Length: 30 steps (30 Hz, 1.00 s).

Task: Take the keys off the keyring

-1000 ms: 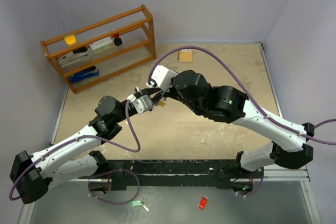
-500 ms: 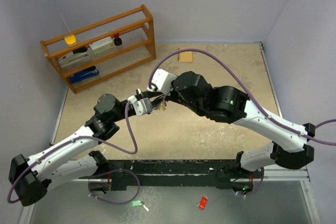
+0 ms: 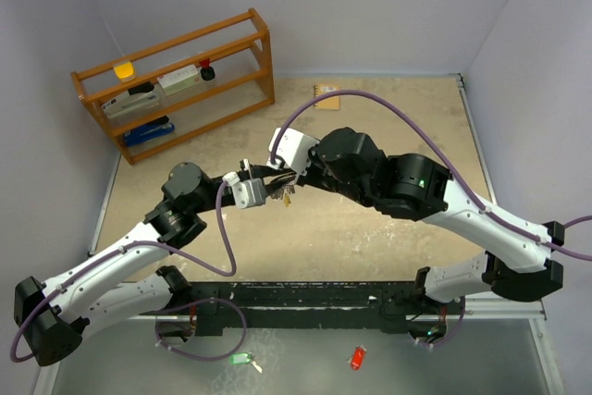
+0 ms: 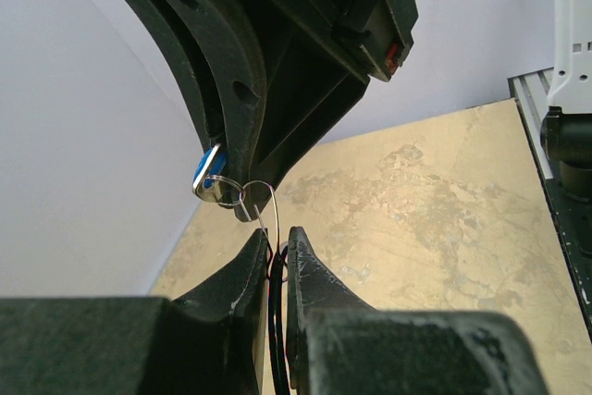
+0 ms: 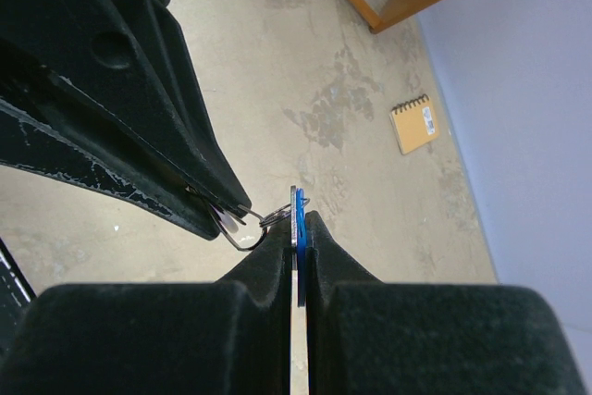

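Note:
Both grippers meet above the table's middle. My left gripper (image 3: 265, 190) (image 4: 275, 240) is shut on the keyring (image 4: 269, 215), a thin silver wire loop standing up between its fingertips. My right gripper (image 3: 282, 178) (image 5: 299, 221) is shut on the blue-tagged key (image 5: 298, 215), held edge-on between its pads, with a small split ring joining it to the keyring (image 5: 242, 231). The blue tag (image 4: 209, 173) also shows in the left wrist view beside the right fingers. Yellowish keys (image 3: 288, 195) dangle under the grippers in the top view.
A wooden shelf rack (image 3: 176, 80) with small items stands at the back left. A tan notepad (image 3: 326, 96) (image 5: 413, 124) lies at the back. A green tag (image 3: 242, 358) and a red tag (image 3: 357, 357) lie on the near ledge, in front of the arm bases.
Both grippers, still joined at the keyring, have shifted slightly toward the near side. The right arm's wrist has rotated and its cable has swung.

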Each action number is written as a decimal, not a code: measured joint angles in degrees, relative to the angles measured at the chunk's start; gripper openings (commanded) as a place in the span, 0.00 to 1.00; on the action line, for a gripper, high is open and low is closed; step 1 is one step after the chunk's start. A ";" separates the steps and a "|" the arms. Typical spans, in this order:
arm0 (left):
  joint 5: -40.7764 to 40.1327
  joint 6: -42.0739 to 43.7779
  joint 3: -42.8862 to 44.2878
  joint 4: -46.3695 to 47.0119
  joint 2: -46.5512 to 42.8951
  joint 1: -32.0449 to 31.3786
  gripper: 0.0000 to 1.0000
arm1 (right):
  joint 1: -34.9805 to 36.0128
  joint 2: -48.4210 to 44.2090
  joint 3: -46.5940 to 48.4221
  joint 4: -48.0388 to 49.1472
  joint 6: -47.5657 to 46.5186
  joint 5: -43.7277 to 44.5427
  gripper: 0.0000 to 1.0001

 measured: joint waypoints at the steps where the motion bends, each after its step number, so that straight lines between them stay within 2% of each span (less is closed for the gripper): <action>1: 0.33 -0.13 0.00 -0.11 0.00 0.00 0.00 | 0.00 0.00 0.00 -0.24 -0.07 -0.31 0.00; 19: 8.07 -2.49 0.11 -4.46 0.07 0.00 0.00 | -0.94 1.66 1.31 -7.54 -1.42 -10.62 0.00; 30: 10.69 -2.12 1.64 -6.12 -0.42 0.00 0.00 | -1.68 1.51 1.44 -7.56 -1.60 -17.77 0.00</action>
